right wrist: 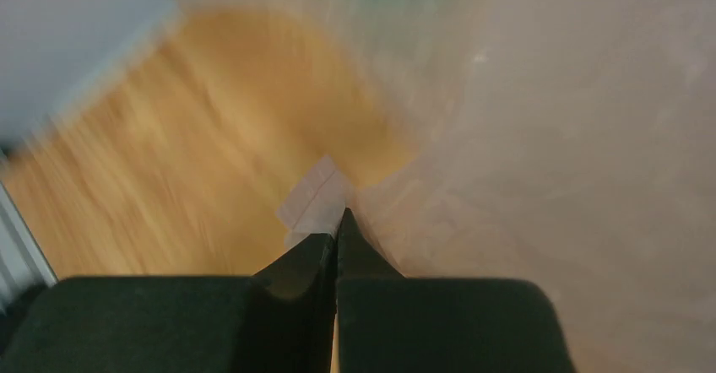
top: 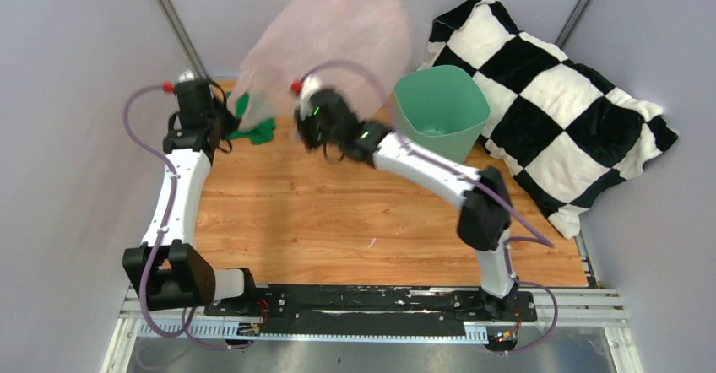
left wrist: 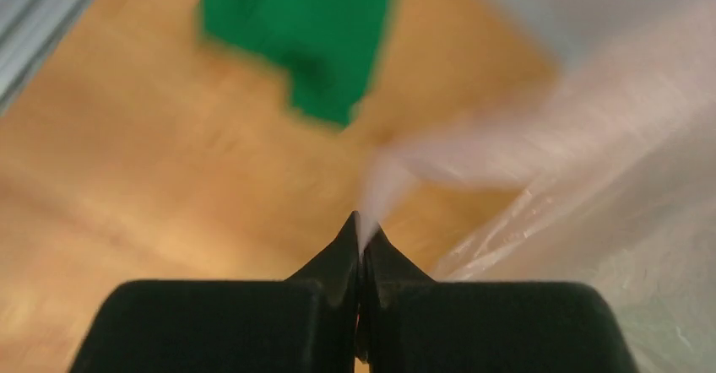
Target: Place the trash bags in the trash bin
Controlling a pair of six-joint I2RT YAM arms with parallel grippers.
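Nearest to the arm bases, the wooden tabletop carried nothing of the task. Further in, both arms reached toward the back. The left pincer was pressed together on a thin twisted corner of the pink trash bag, as its own wrist camera showed. The right pincer was also closed, pinching another edge of the same bag, with a small flap of plastic sticking out at its tips. A small green cloth lay on the tabletop just beside the left pincer, apart from the grip.

Behind the pincers, the bag was held up between the two arms and looked puffed, blurred in the overhead view. It stood to the left of the green trash bin, not over its opening. The bin was upright near the far right of the tabletop, and no part of the bag was inside it. The checkered cushion lay beyond the bin.

So the grasp seemed not yet final; regripping with the right pincer, carrying the bag over the rim and pushing it in were probably still left.
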